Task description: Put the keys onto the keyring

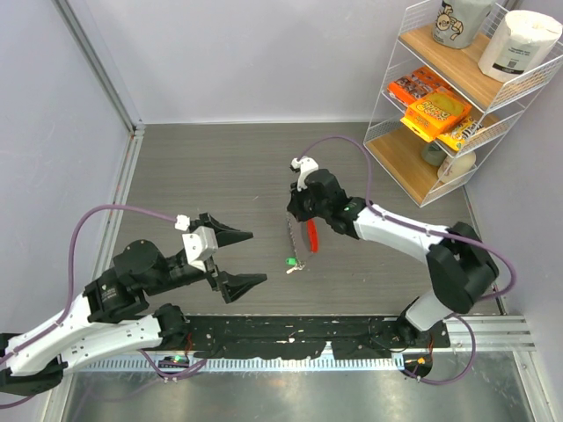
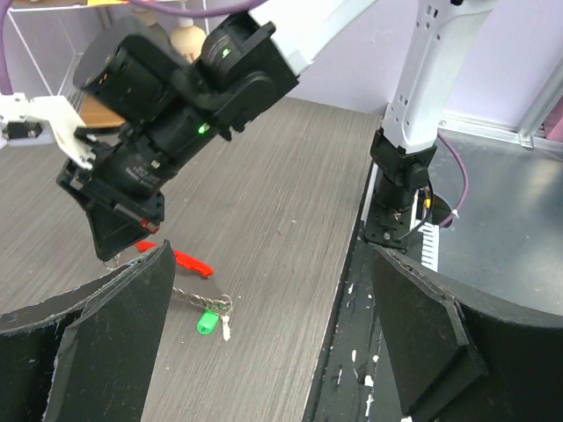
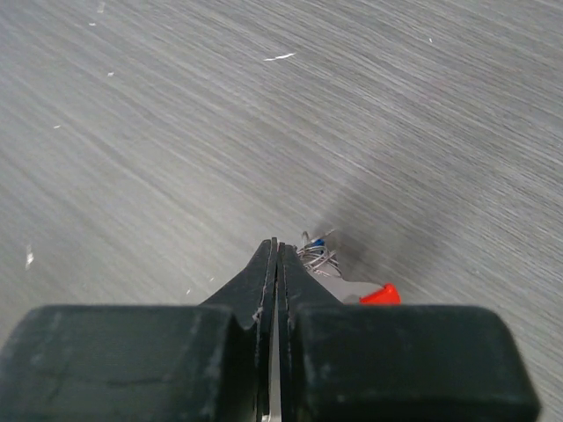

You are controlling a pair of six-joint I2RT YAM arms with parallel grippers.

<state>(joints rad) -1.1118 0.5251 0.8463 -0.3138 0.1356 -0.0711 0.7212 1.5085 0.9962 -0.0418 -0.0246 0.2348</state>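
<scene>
Left tool (image 1: 259, 257) gapes wide, empty, above the bench (image 1: 202, 176). Right tool (image 3: 274, 248) is pressed closed at the keyring (image 2: 189, 262) lying mid-bench (whether it nips the chain, I cannot tell). Green key (image 2: 205, 323) and a small blue bit (image 3: 317, 242) lie by its chain. All probably light, slippery and floppy; best held by the stiff red clip.

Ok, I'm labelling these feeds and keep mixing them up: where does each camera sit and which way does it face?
Top external: above and behind the arms, looking down on the table; both arms show.
Left wrist: on the left arm, facing the right arm; its open left gripper frames the bottom.
Right wrist: looks down along the shut right gripper at the table.
Shared: top and left wrist both show the green key and keyring.
</scene>
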